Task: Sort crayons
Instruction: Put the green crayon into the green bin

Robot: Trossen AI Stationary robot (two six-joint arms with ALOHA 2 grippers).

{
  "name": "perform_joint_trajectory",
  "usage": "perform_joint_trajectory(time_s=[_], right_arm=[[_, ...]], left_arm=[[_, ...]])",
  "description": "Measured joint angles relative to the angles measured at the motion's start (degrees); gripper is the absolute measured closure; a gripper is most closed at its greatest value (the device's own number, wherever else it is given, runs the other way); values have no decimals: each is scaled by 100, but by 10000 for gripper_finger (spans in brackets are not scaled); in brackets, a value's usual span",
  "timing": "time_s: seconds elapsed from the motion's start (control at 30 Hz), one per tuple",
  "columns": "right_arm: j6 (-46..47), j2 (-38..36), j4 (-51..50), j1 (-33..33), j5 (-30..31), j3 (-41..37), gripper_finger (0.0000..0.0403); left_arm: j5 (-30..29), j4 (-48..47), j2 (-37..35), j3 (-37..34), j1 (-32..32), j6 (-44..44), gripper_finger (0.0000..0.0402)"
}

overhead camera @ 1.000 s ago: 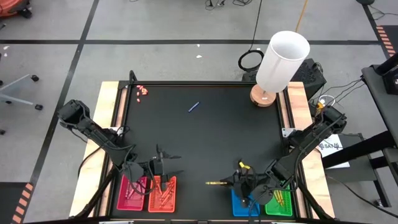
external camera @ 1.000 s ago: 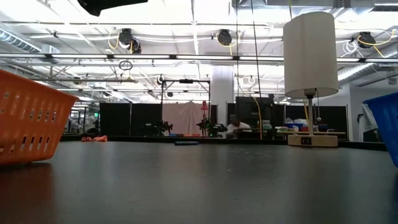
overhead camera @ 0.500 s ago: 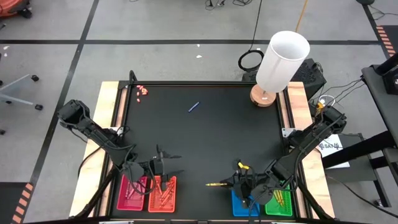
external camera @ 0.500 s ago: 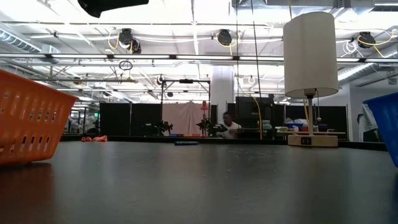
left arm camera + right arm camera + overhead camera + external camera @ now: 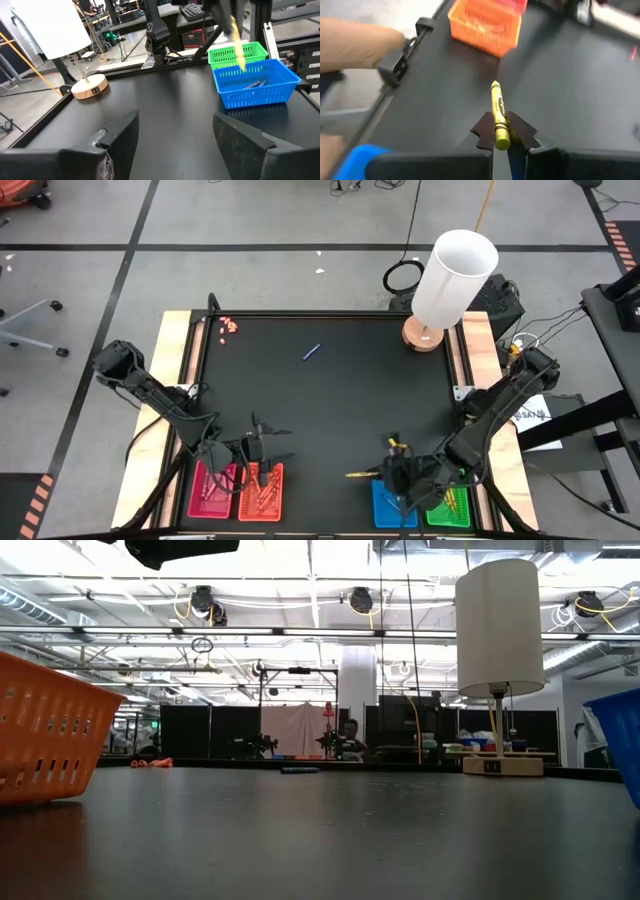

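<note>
While pinched in the right fingers (image 5: 501, 134), yellow crayon (image 5: 498, 115) level, tip pointing straight ahead.

The dark left arm reached in over the table's near left side, its left gripper (image 5: 268, 446) spread wide and empty. The dark right arm bent in from the near right, its right gripper (image 5: 385, 474) clamped tight.

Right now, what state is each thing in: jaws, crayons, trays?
Right gripper: jaws shut on the yellow crayon, held above the table by the blue tray.
Left gripper: jaws open, empty, over the orange tray.
Blue crayon: lying loose on the table, unsorted.
Orange tray, red tray, green tray, blue tray: holding crayons.
</note>
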Motion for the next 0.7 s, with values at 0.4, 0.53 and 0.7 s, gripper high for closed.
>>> perform_joint_trajectory(time_s=[0.4,0.53,0.7], right_arm=[[3229,4,-4033,415,-1266,1857,396],[4354,6,-4621,694,-1909,1941,396],[5515,64,-5202,1114,-2431,1941,396]], left_arm=[[-2,-53,0,0,380,153,151],[-4,-60,0,0,526,142,151],[115,-48,0,0,665,3,151]])
